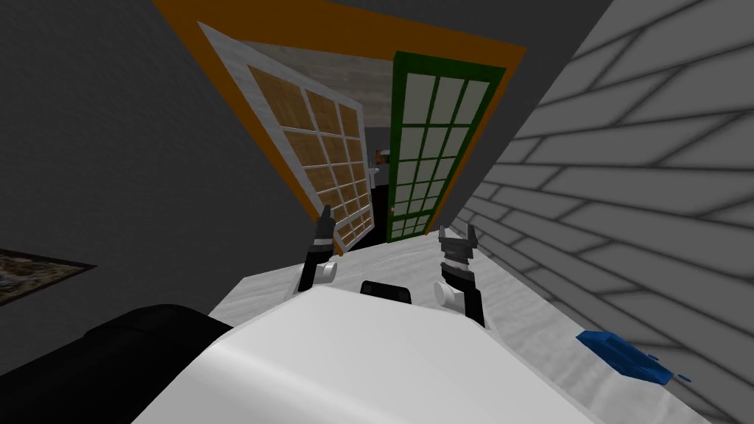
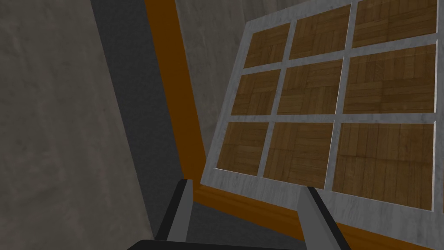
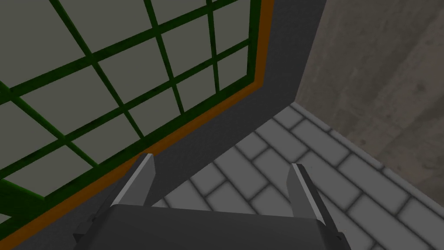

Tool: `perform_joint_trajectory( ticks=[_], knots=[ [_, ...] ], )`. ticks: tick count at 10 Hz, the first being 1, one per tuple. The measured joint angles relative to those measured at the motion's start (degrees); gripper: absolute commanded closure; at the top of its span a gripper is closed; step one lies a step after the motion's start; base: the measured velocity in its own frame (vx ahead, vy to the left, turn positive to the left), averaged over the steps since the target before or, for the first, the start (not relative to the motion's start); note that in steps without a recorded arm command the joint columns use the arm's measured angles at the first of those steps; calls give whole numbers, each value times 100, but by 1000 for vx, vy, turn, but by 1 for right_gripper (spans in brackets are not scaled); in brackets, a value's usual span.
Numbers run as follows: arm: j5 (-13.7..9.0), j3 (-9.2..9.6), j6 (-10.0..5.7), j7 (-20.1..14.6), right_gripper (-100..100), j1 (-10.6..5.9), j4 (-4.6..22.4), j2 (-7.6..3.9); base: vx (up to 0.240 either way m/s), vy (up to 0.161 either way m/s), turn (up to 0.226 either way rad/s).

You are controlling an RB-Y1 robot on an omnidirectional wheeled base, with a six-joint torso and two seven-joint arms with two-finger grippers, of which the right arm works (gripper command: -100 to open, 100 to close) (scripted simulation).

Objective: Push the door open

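Now, dead ahead at twelve o'clock stands a double door in an orange frame (image 1: 331, 22): the white-barred leaf (image 1: 309, 140) (image 2: 312, 87) with brown parquet-patterned panes, at eleven o'clock, is swung ajar, and the green-barred leaf (image 1: 431, 147) (image 3: 108, 74) with pale grey panes stands at one o'clock, a narrow gap between them. Left pincer (image 1: 325, 217) (image 2: 246, 186) is released, fingers spread, pointed toward the white leaf's hinge-side edge, though I cannot tell whether it touches. Right pincer (image 1: 456, 234) (image 3: 222, 161), also released, points at the green leaf's hinge-side edge beside the grey brick wall (image 1: 626, 169).
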Motion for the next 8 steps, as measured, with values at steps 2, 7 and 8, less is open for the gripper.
perform_joint_trajectory(
  ticks=[2,7,8],
  knots=[
    [-142,71,-75,-189,-100,-43,228,-16,87,-53,191],
    [-530,212,-328,-711,-100,-272,1027,-73,85,-53,188],
    [-602,255,-366,-804,-100,-294,1147,-65,83,-60,204]
  ],
)
